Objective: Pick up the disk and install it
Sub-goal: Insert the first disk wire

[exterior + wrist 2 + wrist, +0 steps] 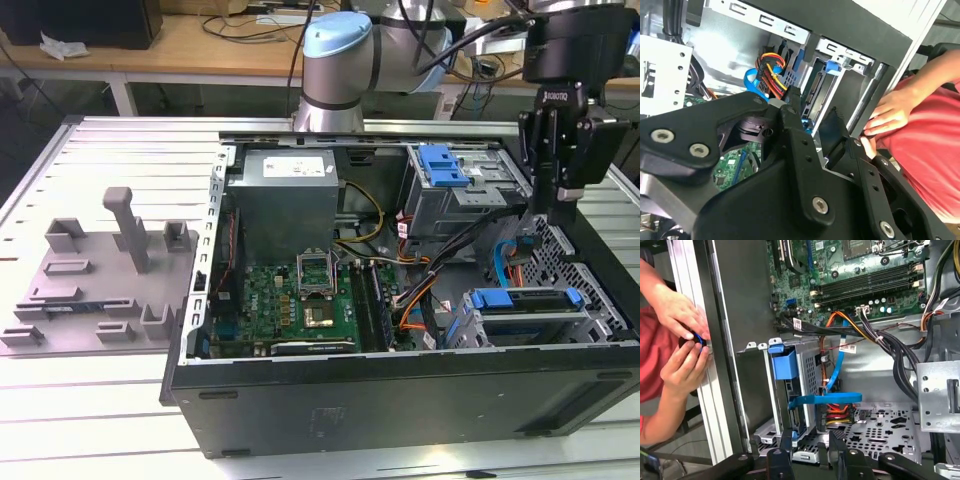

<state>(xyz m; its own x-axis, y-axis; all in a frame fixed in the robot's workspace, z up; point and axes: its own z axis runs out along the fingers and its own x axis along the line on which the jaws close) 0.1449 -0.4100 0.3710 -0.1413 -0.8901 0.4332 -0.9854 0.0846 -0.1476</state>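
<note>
The disk [525, 300], a drive in a blue plastic bracket, sits in the lower drive cage at the front right corner of the open computer case [400, 400]. In the first wrist view its blue bracket tab [785, 364] sticks out of the cage slot. My gripper [556, 205] hangs above the case's right side, above and behind that cage. Its black fingers stand apart in both wrist views, with nothing between them [807, 440] [815, 120].
A second blue bracket [443, 165] lies on the upper drive bay. Blue and orange cables [840, 385] run beside the cage. A person's hands [682, 337] hold a small dark object at the table's edge. A grey fixture [110, 275] stands on the exterior view's left.
</note>
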